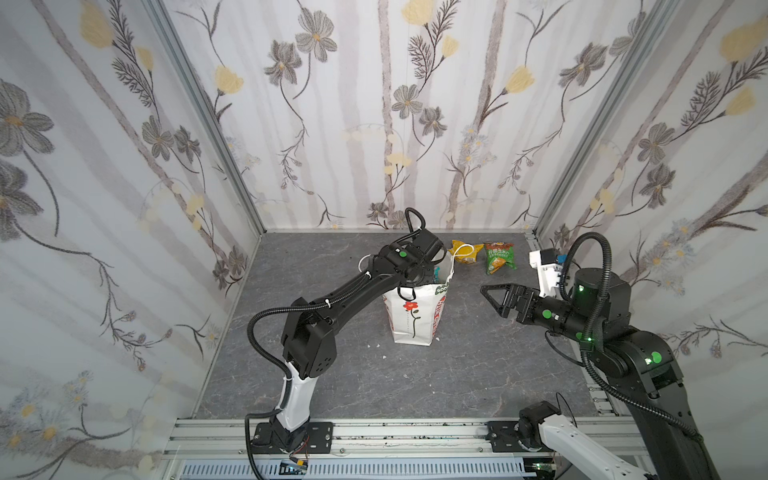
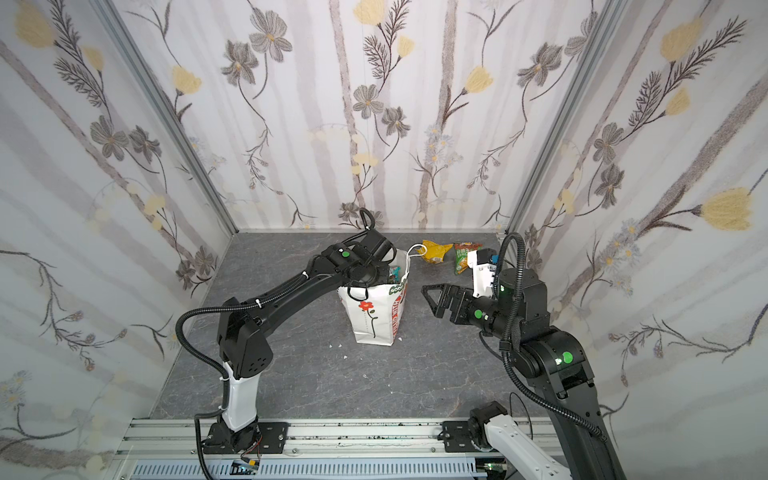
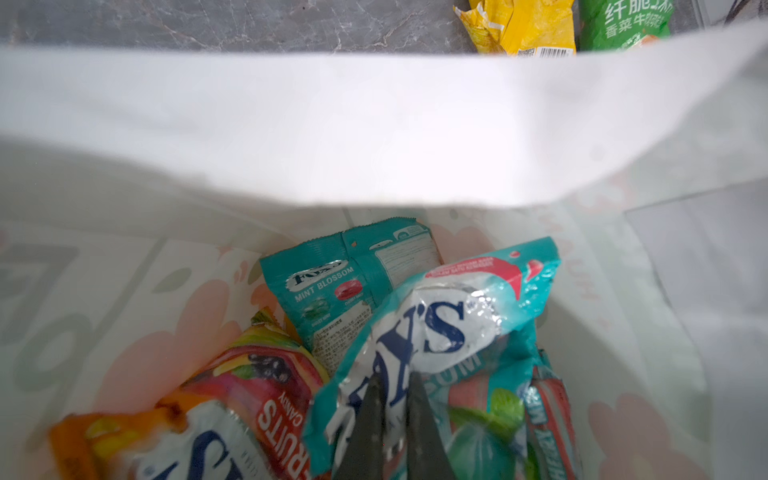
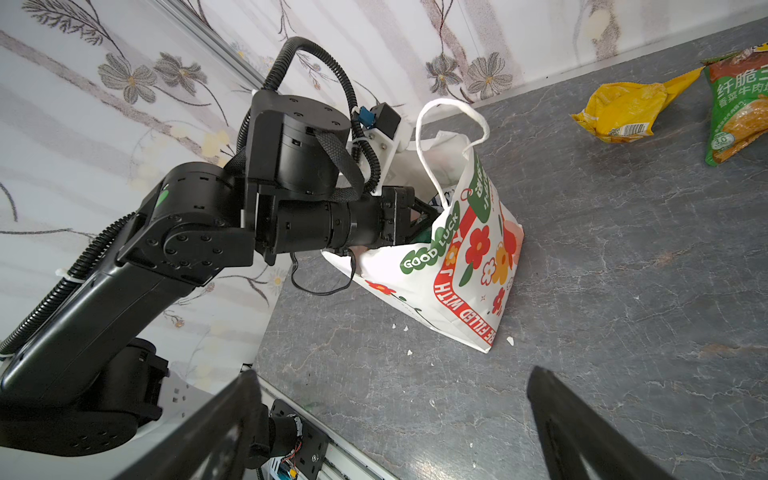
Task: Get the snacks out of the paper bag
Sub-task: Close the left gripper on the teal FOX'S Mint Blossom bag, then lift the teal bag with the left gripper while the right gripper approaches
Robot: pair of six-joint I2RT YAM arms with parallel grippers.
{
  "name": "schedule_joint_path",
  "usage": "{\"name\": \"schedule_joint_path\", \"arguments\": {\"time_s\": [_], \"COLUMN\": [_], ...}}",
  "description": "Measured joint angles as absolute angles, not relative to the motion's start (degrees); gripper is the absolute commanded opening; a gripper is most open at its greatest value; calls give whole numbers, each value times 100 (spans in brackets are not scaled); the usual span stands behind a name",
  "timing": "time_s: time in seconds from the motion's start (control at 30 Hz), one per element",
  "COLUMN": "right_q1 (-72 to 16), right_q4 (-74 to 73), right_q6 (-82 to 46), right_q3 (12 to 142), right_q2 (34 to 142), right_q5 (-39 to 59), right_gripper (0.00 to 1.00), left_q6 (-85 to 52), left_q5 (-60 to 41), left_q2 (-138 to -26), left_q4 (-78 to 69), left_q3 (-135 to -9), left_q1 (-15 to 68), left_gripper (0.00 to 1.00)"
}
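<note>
The white paper bag (image 1: 411, 316) (image 2: 374, 320) (image 4: 469, 266) stands upright mid-table with its mouth open. My left gripper (image 3: 395, 386) reaches down inside it and is shut on a crinkled white-teal snack packet (image 3: 449, 324). A teal mint packet (image 3: 353, 282) and an orange-red fruit candy packet (image 3: 249, 395) lie beside it in the bag. A yellow packet (image 1: 465, 251) (image 4: 623, 112) and a green packet (image 1: 500, 257) (image 4: 735, 112) lie on the table behind the bag. Right of the bag, my right gripper (image 1: 492, 297) (image 4: 390, 374) hovers open and holds nothing.
Flowered walls (image 1: 124, 166) enclose the grey stone-look table (image 1: 415, 382) on three sides. An aluminium rail (image 1: 395, 432) with both arm bases runs along the front edge. Small white paper scraps (image 4: 409, 352) lie near the bag's foot. A white cord handle (image 4: 453, 108) loops above the bag's mouth.
</note>
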State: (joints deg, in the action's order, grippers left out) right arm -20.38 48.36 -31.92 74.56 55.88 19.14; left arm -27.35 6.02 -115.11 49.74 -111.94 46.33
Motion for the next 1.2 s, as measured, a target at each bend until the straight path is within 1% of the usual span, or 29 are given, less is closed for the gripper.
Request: {"name": "schedule_joint_path", "arguments": {"time_s": [0.87,1.2], "right_q1": [-2038,-2034], "right_q4": [4827,4595], "right_q6": [-3194,-3210], "right_q3": [7450,7983], "right_q2": [5572,5763], "right_q5": [1911,1592], "right_gripper": [99,99], "left_q6": [-2644,-2397], "left_q5": [574,596], "left_q2": [-11642,-11391], "left_q4": [5918,6337], "left_q3": [-12440,-13384], "left_q1": [4628,4637], "left_gripper": [0,0]}}
